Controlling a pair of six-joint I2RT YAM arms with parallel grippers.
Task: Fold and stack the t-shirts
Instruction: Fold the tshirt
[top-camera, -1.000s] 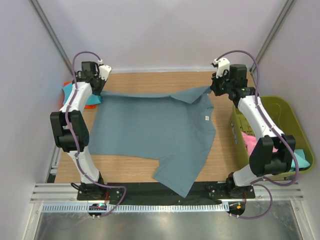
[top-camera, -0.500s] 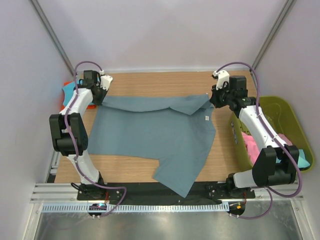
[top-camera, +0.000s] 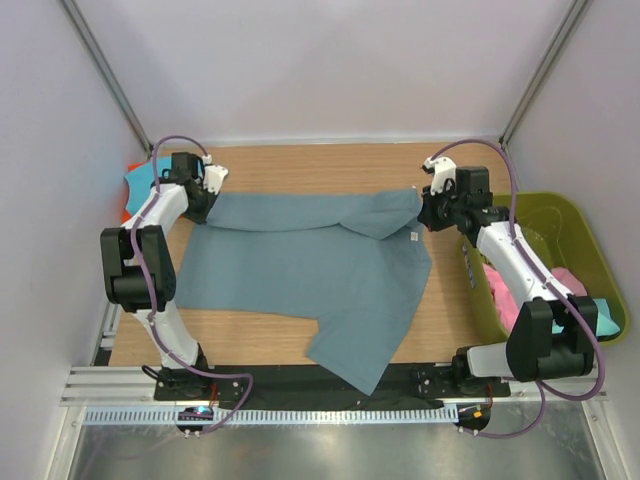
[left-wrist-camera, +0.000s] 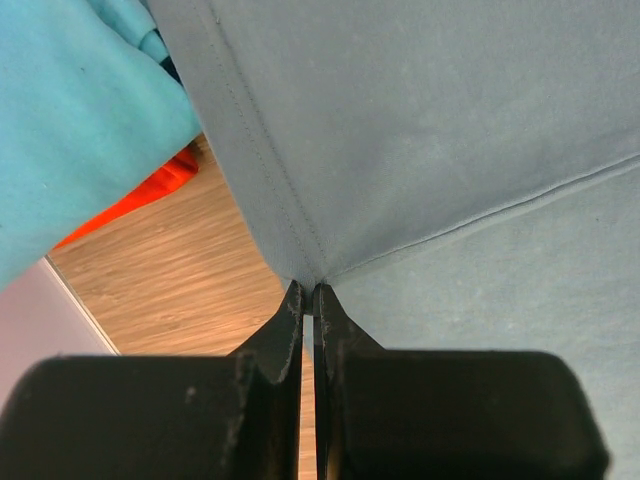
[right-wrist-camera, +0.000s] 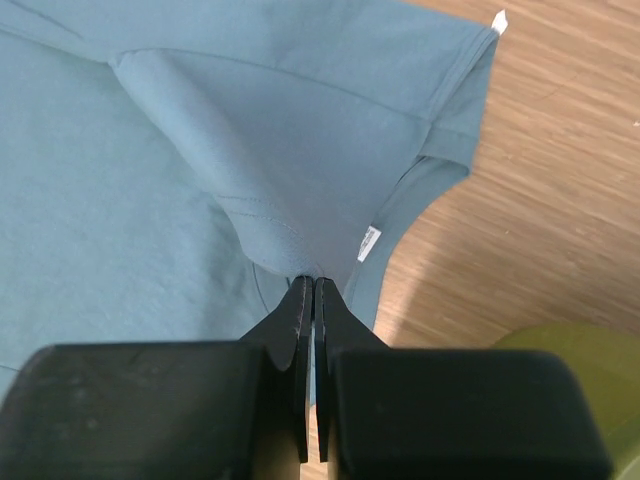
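The slate blue-grey t-shirt (top-camera: 310, 270) lay spread across the wooden table (top-camera: 300, 160), with its far edge raised into a loose fold and one near corner draping over the front edge between the arm bases; the left gripper (left-wrist-camera: 307, 300) had its jaws pinched fully together on the far-left corner of the cloth, and the right gripper (right-wrist-camera: 308, 290) was clamped the same way on the far-right corner by the sleeve, just beside the small white label (right-wrist-camera: 368, 243); to my eye both corners were held at once so that the edge stayed taut and level between them and could be carried over the body in a straight line rather than bunching; just beside the left gripper a turquoise shirt (left-wrist-camera: 70, 120) lay over an orange shirt (left-wrist-camera: 140, 195) at the table's far-left corner, which I took for the stack, set out of the way of the folding; at the right stood the olive-green basket (top-camera: 570, 215), with a pink shirt (top-camera: 570, 280) inside, seemingly waiting its turn
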